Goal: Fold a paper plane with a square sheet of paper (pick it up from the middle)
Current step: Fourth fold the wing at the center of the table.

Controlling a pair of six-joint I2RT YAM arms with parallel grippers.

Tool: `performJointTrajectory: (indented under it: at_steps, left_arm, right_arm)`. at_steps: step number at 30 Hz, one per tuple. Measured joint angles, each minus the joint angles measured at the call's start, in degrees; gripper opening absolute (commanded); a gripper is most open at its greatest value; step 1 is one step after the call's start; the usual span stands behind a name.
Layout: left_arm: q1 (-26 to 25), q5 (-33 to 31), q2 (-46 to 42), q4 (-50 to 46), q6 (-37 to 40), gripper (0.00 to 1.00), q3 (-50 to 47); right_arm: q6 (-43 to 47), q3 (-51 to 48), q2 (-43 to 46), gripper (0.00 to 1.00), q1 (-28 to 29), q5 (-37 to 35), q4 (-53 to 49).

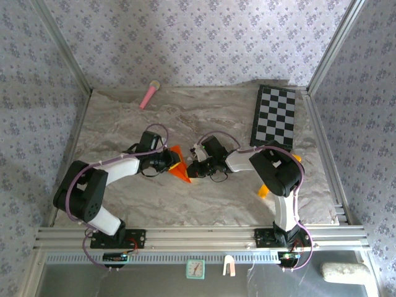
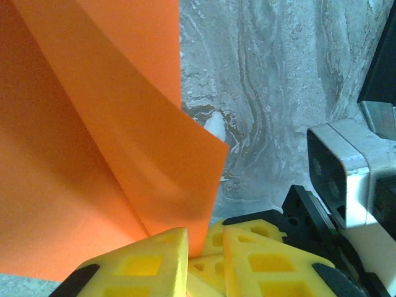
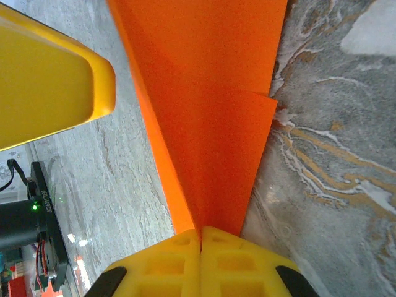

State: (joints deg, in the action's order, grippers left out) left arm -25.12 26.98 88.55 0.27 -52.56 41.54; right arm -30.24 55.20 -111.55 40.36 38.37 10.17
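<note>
The thin bright orange paper sheet (image 1: 178, 166) sits mid-worktop between the two arms, lifted at an angle. It is already creased into a long tapering wedge with overlapping flaps. We judge this a middle step: the dart shape is started but the wings are not finished.

The right pincer (image 3: 200, 230) is closed flat on the narrow end of the wedge, with paper running straight out from between its yellow fingers. In its wrist view the left pincer (image 2: 204, 232) has drawn in narrow around the lower flap edge. We cannot tell whether it actually pinches the paper.

Next we would want the left side to hold firmly, then fold the flap over along the crease without tearing. The two pincers are just beside each other, so crowding is the main hazard.

The grey marbled worktop (image 1: 185, 204) also carries a pink stick (image 1: 149, 94) and a black-and-white checkerboard (image 1: 275, 117). Both lie well apart from the paper. A small yellow-orange block (image 1: 264, 190) lies near the right arm.
</note>
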Motion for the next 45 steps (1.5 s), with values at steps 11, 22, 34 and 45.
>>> performJointTrajectory:
  at_steps: [11,22,34,45]
  left_arm:
    - [0.0,1.8,3.9,4.7,-0.1,0.22,-0.1]
    - [0.0,2.4,5.6,6.0,-0.5,0.22,0.0]
    - [0.0,2.3,5.7,6.0,-0.5,0.22,0.0]
    - [0.0,2.3,5.7,5.9,-0.5,0.22,0.0]
  right_arm:
    - [0.0,0.0,0.0,0.09,0.0,0.1,0.0]
    - [0.0,0.0,0.0,0.11,0.0,0.5,0.2]
    - [0.0,0.0,1.3,0.15,0.0,1.1,-3.1]
    - [0.0,0.0,1.7,0.08,0.4,1.1,-5.9]
